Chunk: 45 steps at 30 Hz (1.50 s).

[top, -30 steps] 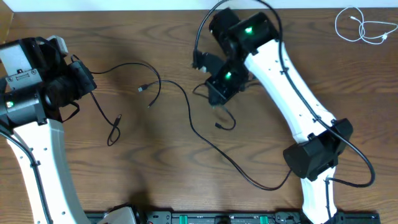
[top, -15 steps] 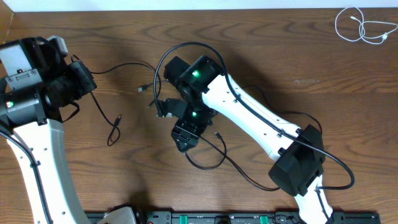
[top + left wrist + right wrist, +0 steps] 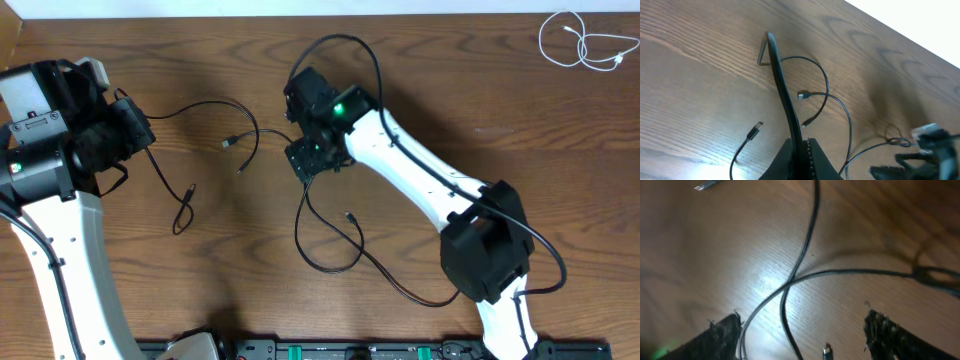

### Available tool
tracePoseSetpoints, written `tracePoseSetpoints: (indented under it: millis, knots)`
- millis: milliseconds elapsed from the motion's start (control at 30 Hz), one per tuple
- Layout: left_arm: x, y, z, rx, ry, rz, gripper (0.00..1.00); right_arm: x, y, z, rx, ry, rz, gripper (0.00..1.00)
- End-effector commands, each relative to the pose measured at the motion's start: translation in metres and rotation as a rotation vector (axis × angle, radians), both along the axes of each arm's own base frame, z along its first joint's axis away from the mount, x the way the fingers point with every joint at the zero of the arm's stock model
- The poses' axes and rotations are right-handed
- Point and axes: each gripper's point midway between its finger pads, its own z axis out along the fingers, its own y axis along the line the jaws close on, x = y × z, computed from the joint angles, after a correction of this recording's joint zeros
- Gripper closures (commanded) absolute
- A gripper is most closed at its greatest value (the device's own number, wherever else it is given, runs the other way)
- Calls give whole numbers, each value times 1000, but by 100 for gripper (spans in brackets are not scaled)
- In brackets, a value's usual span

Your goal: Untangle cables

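Observation:
Several black cables lie looped over the wooden table. My left gripper (image 3: 148, 132) at the left is shut on one black cable (image 3: 782, 90), which runs out from between its fingers (image 3: 801, 146). That cable arcs right (image 3: 200, 105) toward small plug ends (image 3: 228, 143). My right gripper (image 3: 306, 168) hovers open at the table's centre. Two black cables cross (image 3: 790, 282) on the wood between its fingers (image 3: 722, 335), and it holds nothing. A long black loop (image 3: 330, 265) trails below it. The white cable (image 3: 580, 42) lies coiled at the far right corner.
A loose black cable end with a plug (image 3: 187, 205) lies between the arms, and another plug (image 3: 348, 215) sits inside the lower loop. The right arm's elbow (image 3: 485, 250) stands over the right front of the table. The table's far edge (image 3: 200, 18) runs along the top.
My right arm moved slightly left near the table's centre, dragging the long black cable left, and its jaws went from shut to open. The left arm stayed still.

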Motion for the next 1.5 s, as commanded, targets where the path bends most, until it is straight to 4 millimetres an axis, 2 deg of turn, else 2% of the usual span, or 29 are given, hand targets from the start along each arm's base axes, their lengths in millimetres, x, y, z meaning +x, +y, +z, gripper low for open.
tracePoseSetpoints:
  millis: [0,100,200,267,333,500,700,833,867,1000,1267,1367,1467]
  knots:
    - [1,0,4,9,-11,-2,93,22,-36,-16,-130,-96,-298,25]
    - [1,0,4,8,-11,-2,93,39,-57,-20,-168,-140,-329,24]
    - [1,0,4,9,-11,-2,93,61,-73,-18,-205,-198,-143,22]
    - [1,0,4,9,-11,-1,93,72,-90,-18,-250,-216,-13,22]
    - [1,0,4,9,-10,-2,93,80,-130,-22,-289,-168,45,21]
    - [1,0,4,9,-11,-2,93,69,-169,-29,-134,13,55,20]
    - [1,1,4,11,-10,0,93,47,-180,-32,12,133,141,22]
    - [1,1,4,11,-10,0,93,20,-177,-50,40,225,157,30]
    - [1,1,4,11,-10,0,93,13,-174,-53,56,248,161,36]
    - [1,1,4,11,-10,1,93,-10,-148,-46,169,305,257,47]
    - [1,1,4,11,-9,0,93,-63,-85,-42,137,351,474,48]
    - [1,1,4,11,-10,0,93,-75,-67,-44,111,349,498,48]
    - [1,1,4,10,-9,0,93,-77,-55,-50,43,318,473,45]
